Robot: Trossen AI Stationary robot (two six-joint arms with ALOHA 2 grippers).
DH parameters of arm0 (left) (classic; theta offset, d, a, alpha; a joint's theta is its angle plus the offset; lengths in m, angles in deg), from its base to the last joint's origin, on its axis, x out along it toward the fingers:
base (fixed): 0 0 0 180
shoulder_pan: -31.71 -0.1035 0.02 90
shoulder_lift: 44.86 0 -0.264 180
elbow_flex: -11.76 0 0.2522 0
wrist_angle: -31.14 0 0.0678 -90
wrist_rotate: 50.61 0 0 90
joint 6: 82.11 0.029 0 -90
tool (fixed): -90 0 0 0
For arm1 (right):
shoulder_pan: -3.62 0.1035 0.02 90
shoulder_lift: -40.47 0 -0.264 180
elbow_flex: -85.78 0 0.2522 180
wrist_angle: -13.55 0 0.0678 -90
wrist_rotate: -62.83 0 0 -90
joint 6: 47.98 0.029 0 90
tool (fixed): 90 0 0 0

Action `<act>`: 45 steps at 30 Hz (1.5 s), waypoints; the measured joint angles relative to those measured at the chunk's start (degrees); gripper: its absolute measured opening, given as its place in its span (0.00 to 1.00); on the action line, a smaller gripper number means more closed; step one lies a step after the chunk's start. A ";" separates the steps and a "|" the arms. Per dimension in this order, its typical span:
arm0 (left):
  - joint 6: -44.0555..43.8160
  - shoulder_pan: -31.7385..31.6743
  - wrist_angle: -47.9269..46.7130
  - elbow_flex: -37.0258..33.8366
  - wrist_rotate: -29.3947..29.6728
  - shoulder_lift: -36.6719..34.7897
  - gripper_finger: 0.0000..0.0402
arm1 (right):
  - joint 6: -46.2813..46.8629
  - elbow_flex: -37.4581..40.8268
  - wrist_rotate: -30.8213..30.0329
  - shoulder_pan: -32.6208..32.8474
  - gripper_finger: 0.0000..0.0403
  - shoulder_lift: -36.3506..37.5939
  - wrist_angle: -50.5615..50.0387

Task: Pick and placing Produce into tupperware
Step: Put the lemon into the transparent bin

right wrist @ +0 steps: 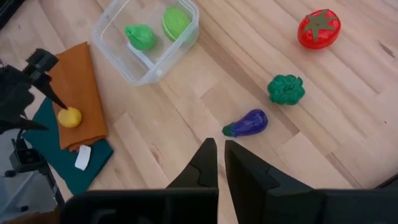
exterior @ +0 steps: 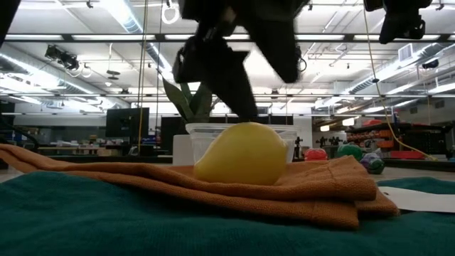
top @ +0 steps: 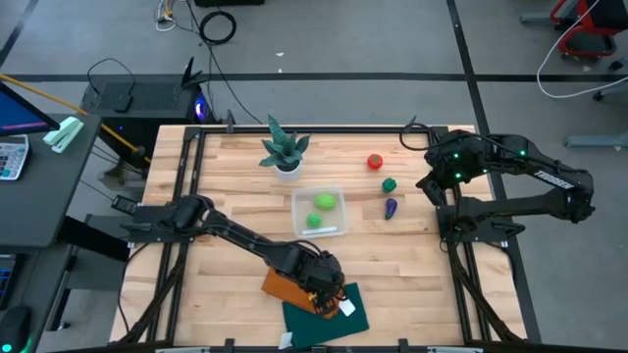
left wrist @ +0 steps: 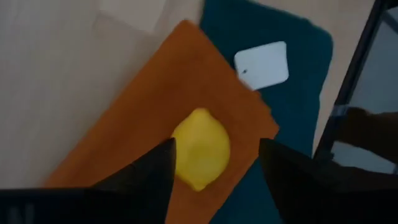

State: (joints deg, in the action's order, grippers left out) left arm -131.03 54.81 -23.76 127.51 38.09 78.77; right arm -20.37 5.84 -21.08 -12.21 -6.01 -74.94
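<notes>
My left gripper (left wrist: pixel 214 146) is open and hangs over the near middle of the table (top: pixel 324 282). One finger stands on each side of the yellow lemon (left wrist: pixel 200 155), just above it in the low view (exterior: pixel 242 153). The lemon rests on a folded orange cloth (left wrist: pixel 155 106). The clear tupperware (top: pixel 318 211) sits mid-table and holds two light green pieces (right wrist: pixel 140 36) (right wrist: pixel 175 22). The red tomato (top: pixel 375 162), the dark green piece (top: pixel 390 184) and the purple eggplant (top: pixel 392 207) lie on the wood to its right. My right gripper (right wrist: pixel 221 146) is shut and raised above the eggplant (right wrist: pixel 247 123).
A spiky potted plant (top: pixel 285 152) stands just beyond the tub. The orange cloth lies on a teal cloth (top: pixel 334 316) with a white tag (left wrist: pixel 264 64) at the table's near edge. Bare wood (top: pixel 412 275) lies between the tub and the cloths.
</notes>
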 joint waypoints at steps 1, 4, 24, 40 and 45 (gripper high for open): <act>-0.02 0.00 0.49 0.00 0.00 0.23 0.63 | 0.01 0.01 -0.01 0.00 0.00 -0.03 0.01; -0.42 0.07 -0.30 0.00 -0.02 0.59 0.70 | -0.02 0.00 -0.01 -0.01 0.00 -0.26 0.00; -1.47 0.94 -0.67 -0.21 -3.10 4.00 0.74 | -1.02 0.00 -0.03 -0.02 0.00 -1.50 0.01; 0.72 0.94 0.46 -0.26 -3.17 5.01 0.57 | -1.26 0.00 -0.03 0.00 0.00 -1.49 -0.01; 0.48 1.14 2.32 0.00 -4.78 6.38 0.55 | -1.26 0.01 -0.03 -0.02 0.00 -1.46 0.01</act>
State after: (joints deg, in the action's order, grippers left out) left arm -130.55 55.94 -21.44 127.51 33.30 85.15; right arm -21.63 5.85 -21.11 -12.23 -7.47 -74.93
